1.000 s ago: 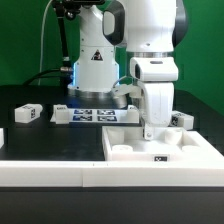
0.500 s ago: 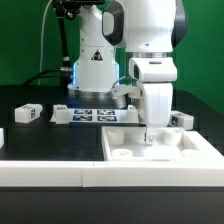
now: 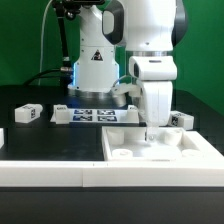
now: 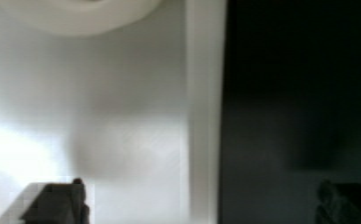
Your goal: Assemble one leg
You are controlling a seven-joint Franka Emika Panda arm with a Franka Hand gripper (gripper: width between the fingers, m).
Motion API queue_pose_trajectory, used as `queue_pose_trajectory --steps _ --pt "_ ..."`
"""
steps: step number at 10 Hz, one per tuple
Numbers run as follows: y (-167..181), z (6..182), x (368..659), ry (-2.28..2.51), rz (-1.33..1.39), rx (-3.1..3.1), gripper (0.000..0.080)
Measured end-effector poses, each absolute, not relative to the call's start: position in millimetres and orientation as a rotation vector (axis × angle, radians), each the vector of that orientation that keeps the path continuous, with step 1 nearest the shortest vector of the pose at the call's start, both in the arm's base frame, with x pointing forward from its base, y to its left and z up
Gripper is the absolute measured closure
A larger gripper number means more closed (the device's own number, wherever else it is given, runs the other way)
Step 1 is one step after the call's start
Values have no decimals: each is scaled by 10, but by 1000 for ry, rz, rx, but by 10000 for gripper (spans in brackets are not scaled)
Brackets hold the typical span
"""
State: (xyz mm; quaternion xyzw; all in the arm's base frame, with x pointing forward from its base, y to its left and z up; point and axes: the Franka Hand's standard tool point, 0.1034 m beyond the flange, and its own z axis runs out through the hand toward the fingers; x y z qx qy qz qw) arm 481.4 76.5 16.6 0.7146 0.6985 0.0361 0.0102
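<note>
Two tagged white legs lie on the black counter [image 3: 60,140]: the first leg [image 3: 28,113] is near the edge at the exterior view's left, and the second leg [image 3: 180,119] is near the opposite edge, behind the white panel [image 3: 165,152] in the front corner there. The gripper [image 3: 150,131] hangs low over that panel's far rim, its fingers [image 4: 52,201] spread wide with the rim between them. The marker board [image 3: 95,114] lies mid-counter.

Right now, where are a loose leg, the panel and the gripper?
Leg [image 3: 27,113]: exterior view, its tagged front face.
Panel [image 3: 185,152]: exterior view, bare top surface.
Gripper [image 4: 198,203]: wrist view, midway between its open fingertips.
</note>
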Motion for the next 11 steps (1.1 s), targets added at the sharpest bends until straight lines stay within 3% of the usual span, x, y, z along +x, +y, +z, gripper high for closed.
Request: queue_pose_trajectory --steps 4,8,11 --pt "1016 613 4584 2024 168 2333 150" --pt "1067 618 4499 1980 184 2372 150" --pt "1214 603 4338 1451 307 2763 150"
